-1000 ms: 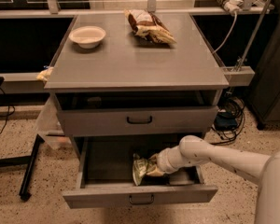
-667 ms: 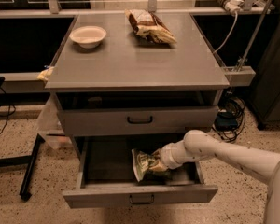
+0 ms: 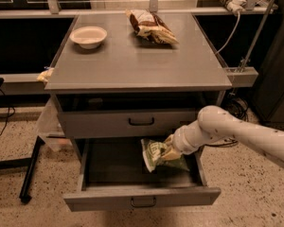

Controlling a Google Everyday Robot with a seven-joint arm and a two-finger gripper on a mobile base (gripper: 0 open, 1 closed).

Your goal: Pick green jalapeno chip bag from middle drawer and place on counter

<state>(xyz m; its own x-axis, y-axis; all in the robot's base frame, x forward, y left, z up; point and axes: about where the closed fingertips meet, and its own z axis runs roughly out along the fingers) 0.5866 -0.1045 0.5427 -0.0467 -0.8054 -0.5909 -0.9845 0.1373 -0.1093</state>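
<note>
right, the gripper (image 3: pixel 167 151) is up over the open drawer (image 3: pixel 99 200), towards its right half, and it's clamped on the green chip bag (image 3: pixel 153 156). the fingers are pinched onto the bag's upper middle, you can see the foil bunched up there. the bag is tipped up on its side, pale label facing left and towards us, its lower part over the dark tray of the drawer. whether the bottom corner touches the tray, i can't tell from here.

out from the gripper, the pale arm (image 3: pixel 236 134) runs off to the right and near side, thick and rounded at the wrist, crossing over the drawer's right wall.

the drawer itself is pulled well out towards us, low grey front with a small dark handle (image 3: pixel 143 202) in the middle. just above it sits the front of a partly open drawer, with its own black handle (image 3: pixel 141 122).

up top, the counter (image 3: pixel 132 63) is a broad grey slab. on its far left there's a white bowl (image 3: pixel 88 36), and far centre a brown and white snack bag (image 3: pixel 150 26) lying flat, well apart from the bowl.

off the cabinet's left side hangs a clear plastic bag (image 3: pixel 48 126), and a black bar (image 3: pixel 31 171) lies on the speckled floor (image 3: pixel 19 141) beside it.
</note>
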